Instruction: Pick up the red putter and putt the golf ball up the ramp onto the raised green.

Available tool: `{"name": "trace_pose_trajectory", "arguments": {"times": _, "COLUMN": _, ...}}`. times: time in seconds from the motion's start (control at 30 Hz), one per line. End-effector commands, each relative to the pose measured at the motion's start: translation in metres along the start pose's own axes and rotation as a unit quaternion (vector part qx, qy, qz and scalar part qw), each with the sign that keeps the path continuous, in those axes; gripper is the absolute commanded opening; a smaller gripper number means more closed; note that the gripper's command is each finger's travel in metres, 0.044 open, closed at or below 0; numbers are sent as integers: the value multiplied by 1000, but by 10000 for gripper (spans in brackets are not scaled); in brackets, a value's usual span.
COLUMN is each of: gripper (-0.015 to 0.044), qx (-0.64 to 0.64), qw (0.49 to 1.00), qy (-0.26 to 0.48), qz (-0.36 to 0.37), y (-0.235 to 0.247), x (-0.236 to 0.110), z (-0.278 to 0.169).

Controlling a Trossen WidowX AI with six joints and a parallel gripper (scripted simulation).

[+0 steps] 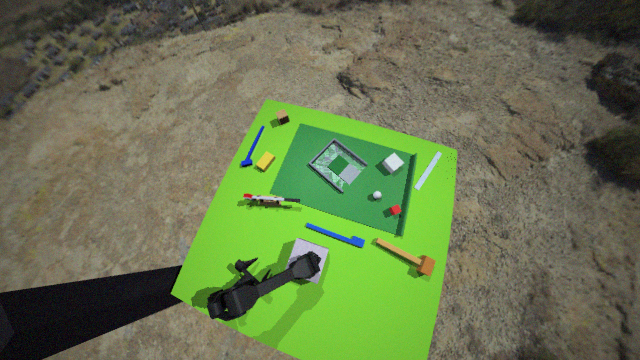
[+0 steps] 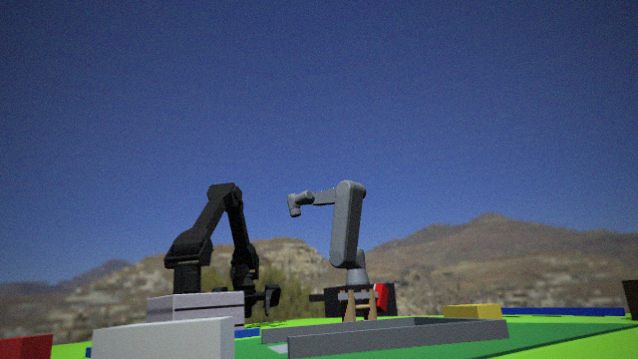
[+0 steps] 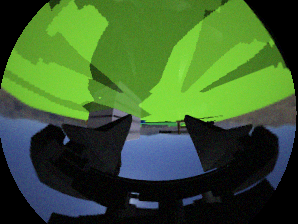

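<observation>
Gripper (image 1: 251, 269): fingers spread wide, holding nothing, low over the mat (image 1: 350, 310) near the arm's base. Putter (image 1: 270, 199): on a small stand at the dark green's left edge, well apart beyond the fingers, long axis crosswise. Ball (image 1: 377, 195): on the dark green, right of the framed green (image 1: 338, 165). Open ground around
</observation>
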State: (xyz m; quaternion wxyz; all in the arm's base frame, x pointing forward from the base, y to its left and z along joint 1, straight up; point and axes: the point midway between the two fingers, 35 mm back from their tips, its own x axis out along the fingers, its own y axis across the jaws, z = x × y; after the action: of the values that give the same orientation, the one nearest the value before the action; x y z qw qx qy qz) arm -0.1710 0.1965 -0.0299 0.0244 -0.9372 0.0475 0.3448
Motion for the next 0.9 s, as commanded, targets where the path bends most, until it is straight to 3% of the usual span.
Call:
{"name": "trace_pose_trajectory", "arguments": {"times": 0.0, "gripper": 426, "qx": 1, "qw": 1000, "qy": -2, "qz": 3, "y": -1, "x": 1, "z": -1}}
{"name": "trace_pose_trajectory", "arguments": {"times": 0.3, "gripper": 440, "qx": 69, "qw": 980, "qy": -131, "qz": 130, "y": -56, "x": 30, "z": -41}}
{"name": "trace_pose_trajectory", "arguments": {"times": 0.5, "gripper": 440, "qx": 170, "qw": 937, "qy": -236, "qz": 194, "y": -101, "x": 64, "z": -82}}
{"name": "trace_pose_trajectory", "arguments": {"times": 0.87, "gripper": 440, "qx": 367, "qw": 826, "qy": -380, "qz": 195, "y": -150, "x": 140, "z": -187}}
